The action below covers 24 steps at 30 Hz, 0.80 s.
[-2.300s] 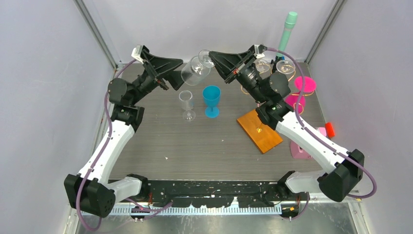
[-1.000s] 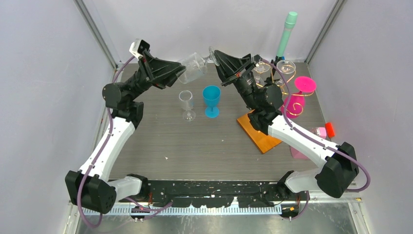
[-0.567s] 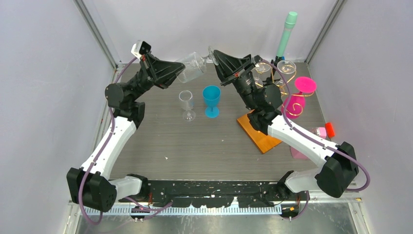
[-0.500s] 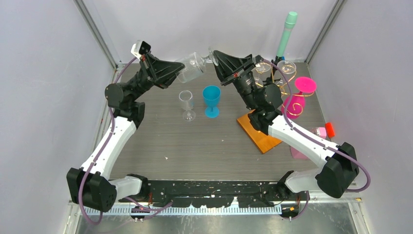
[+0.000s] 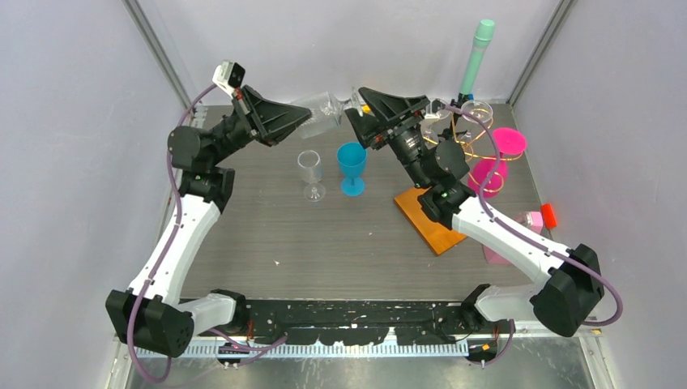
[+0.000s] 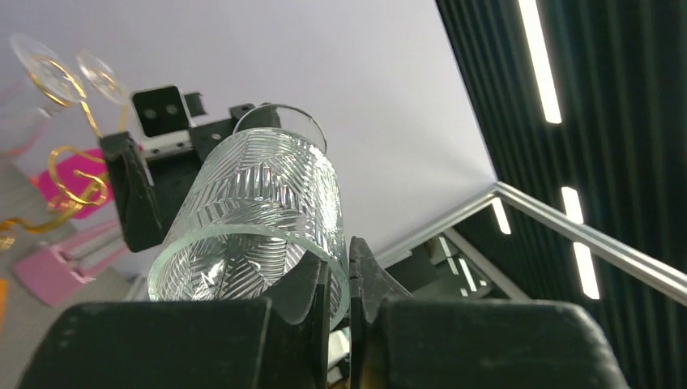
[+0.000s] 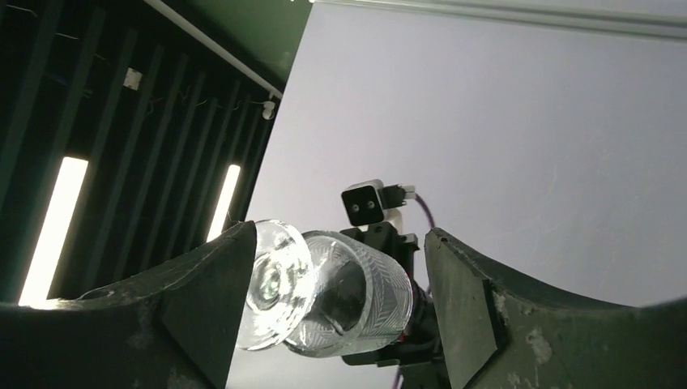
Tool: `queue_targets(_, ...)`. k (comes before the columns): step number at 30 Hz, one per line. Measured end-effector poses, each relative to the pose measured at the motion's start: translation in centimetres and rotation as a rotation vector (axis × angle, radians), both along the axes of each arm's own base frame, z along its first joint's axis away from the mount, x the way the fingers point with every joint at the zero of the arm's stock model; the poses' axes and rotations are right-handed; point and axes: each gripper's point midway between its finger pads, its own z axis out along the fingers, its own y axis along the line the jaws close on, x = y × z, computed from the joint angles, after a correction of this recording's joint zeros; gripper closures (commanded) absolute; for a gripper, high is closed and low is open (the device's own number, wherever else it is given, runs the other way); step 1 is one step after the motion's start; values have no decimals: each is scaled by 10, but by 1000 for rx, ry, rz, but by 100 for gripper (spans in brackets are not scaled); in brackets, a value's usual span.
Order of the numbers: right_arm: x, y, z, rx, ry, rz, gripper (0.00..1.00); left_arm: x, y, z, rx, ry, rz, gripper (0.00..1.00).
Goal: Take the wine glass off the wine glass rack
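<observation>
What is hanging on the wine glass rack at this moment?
A pink glass and at least one clear glass hang upside down on the wine glass rack. The right arm covers its stem and part of its base, so more may hide there.

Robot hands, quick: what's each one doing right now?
Left gripper: closed, holding the clear patterned wine glass by its rim.
Right gripper: open, its fingers either side of that glass's foot.

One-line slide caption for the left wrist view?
Left gripper pinches the rim of the patterned wine glass, held sideways; right gripper open around its foot, wine glass rack behind.
</observation>
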Motion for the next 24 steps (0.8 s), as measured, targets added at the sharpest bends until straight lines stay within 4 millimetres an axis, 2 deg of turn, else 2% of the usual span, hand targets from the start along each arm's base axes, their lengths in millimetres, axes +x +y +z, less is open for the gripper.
queue_targets(4, 1, -8, -8, -80, 25, -66, 16, 8, 1, 1, 99, -46, 62, 100)
queue_targets(8, -1, -21, -17, -201, 78, -136, 16, 13, 4, 14, 204, -119, 145, 100)
queue_targets(11, -5, -33, -20, -272, 97, -187, 21, 22, 9, 20, 306, -155, 243, 100)
queue_targets(14, -6, -39, -25, -358, 104, -221, 27, 40, 20, 10, 444, -164, 373, 100)
queue_targets(17, -7, -41, -29, -473, 99, -245, 30, 65, 38, -21, 620, -122, 513, 100)
queue_targets(21, -11, -48, -30, -604, 60, -282, 30, 91, 74, -87, 905, -9, 659, 100)
queue_targets(24, -13, -57, -32, -683, 38, -320, 30, 99, 103, -136, 1134, 83, 715, 100)
